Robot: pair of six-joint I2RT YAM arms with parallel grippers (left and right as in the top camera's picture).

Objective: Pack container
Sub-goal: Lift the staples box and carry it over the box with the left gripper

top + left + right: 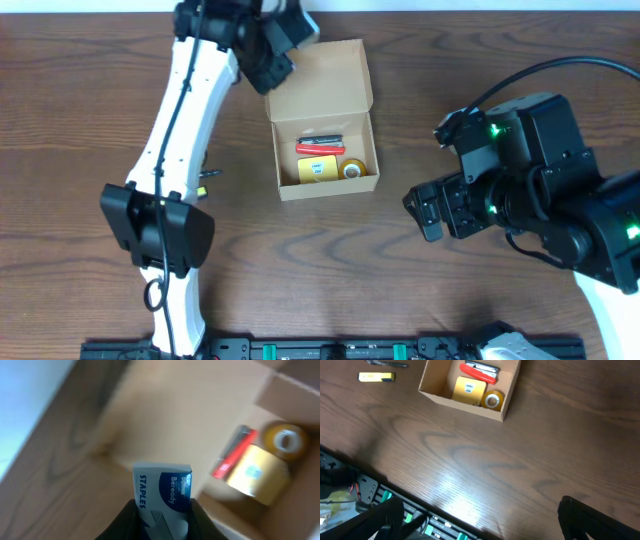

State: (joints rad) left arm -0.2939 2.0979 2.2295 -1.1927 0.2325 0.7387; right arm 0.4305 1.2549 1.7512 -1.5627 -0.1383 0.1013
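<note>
The container [287, 190], a tan cardboard box with its flap lid [320, 80] open, sits at the table's middle back. Inside lie a red stapler-like item [322, 148], a yellow pad [320, 168] and a tape roll [353, 170]. My left gripper [283, 40] hovers by the lid's far left corner. It is shut on a white-and-blue staples box [162, 492], held above the lid with the container's inside [257, 472] ahead to the right. My right gripper [430, 212] is open and empty, right of the container [465, 402] over bare table.
A yellow marker [376, 377] and a black pen [385, 363] lie on the table left of the container; the marker peeks out beside the left arm [206, 183]. A rail with green lights [330, 350] runs along the front edge.
</note>
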